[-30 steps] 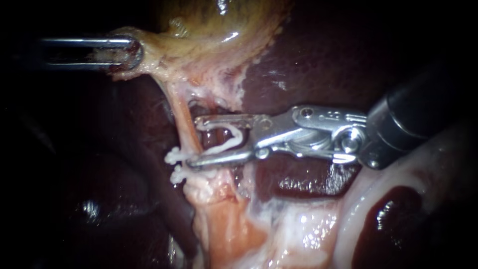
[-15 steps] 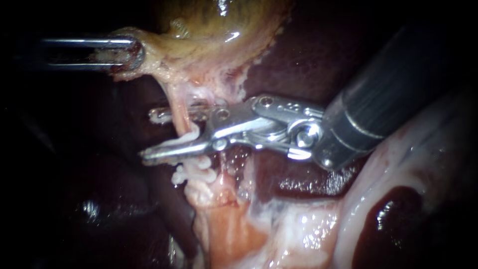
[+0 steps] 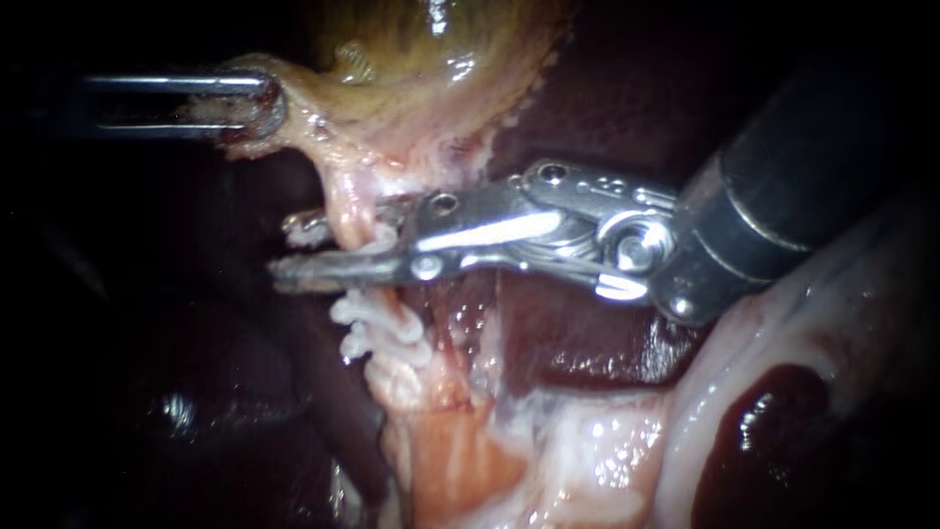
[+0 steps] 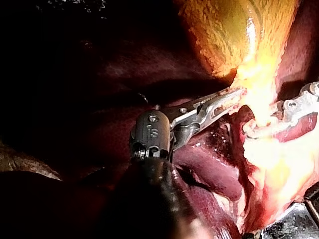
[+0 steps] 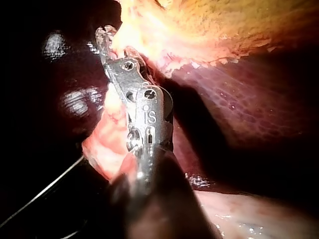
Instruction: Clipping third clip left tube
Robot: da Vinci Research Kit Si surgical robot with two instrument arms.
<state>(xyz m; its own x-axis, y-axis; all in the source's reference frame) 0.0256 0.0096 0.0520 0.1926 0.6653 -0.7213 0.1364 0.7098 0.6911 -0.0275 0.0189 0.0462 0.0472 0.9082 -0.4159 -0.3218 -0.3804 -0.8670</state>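
Pale pink, the left tube (image 3: 345, 201) descends from the gallbladder (image 3: 431, 88) and is clenched, with a white clip (image 3: 305, 228), in the right instrument's end effector (image 3: 286, 250). Two set clips (image 3: 377, 328) sit just below. The left instrument's end effector (image 3: 259, 105) is grasping the gallbladder's edge beside the dark liver (image 3: 607, 108)

A: where's each cam looking from?
B: endoscope's close in, facing the tube (image 3: 345, 201) front-on. Wrist cams sit behind the left instrument (image 4: 238, 92) and right instrument (image 5: 104, 36), looking down their shafts. All three share the gallbladder (image 3: 431, 59) and tube.
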